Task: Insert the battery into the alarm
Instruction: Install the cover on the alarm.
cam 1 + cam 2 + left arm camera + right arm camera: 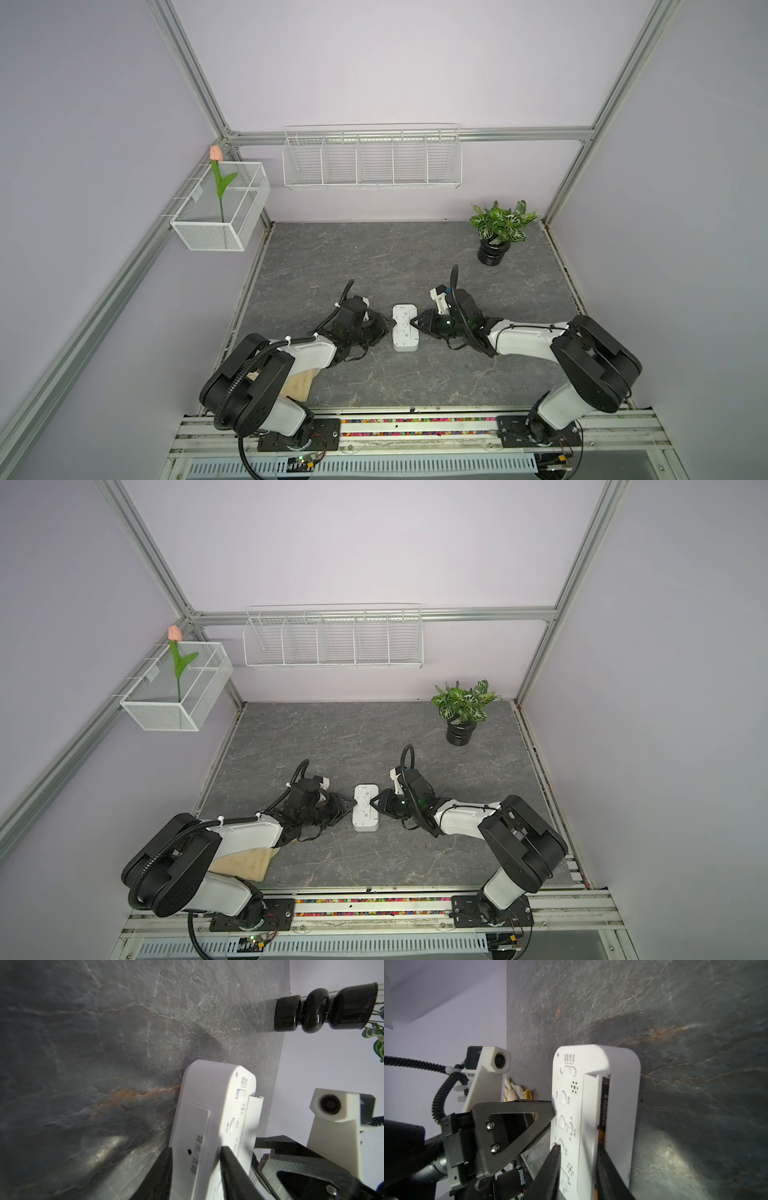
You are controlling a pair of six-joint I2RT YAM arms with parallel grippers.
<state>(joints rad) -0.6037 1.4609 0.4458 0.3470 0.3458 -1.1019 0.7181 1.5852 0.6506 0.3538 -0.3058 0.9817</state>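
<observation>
If the black right gripper (579, 1147) is pressed down too hard, the white rounded plastic alarm (404, 327) could be pushed sideways or tipped. The hold on it could then be lost. The dark battery with orange marks (603, 1105) is seen partly inside the narrow slot. It could be jammed crooked or popped back out if it is pushed at a slant. The thin white plastic cover strip (591, 1105) stands up just beside the slot. It could be bent or snapped if it is caught by a finger.

The alarm is laid flat on the grey stone-look table (374, 257), a little toward 6 o'clock from the middle. Its long axis is run from 12 to 6 o'clock. Its back with the buttons is turned up, so the screen is judged to be faced down. The slot side is turned toward 3 o'clock.

The 9 o'clock edge of the alarm is clamped across its thickness by the black left gripper (389, 323). The right gripper's fingers are set apart on the alarm's back, on both sides of the strip. Whether anything is pinched there cannot be told.
</observation>
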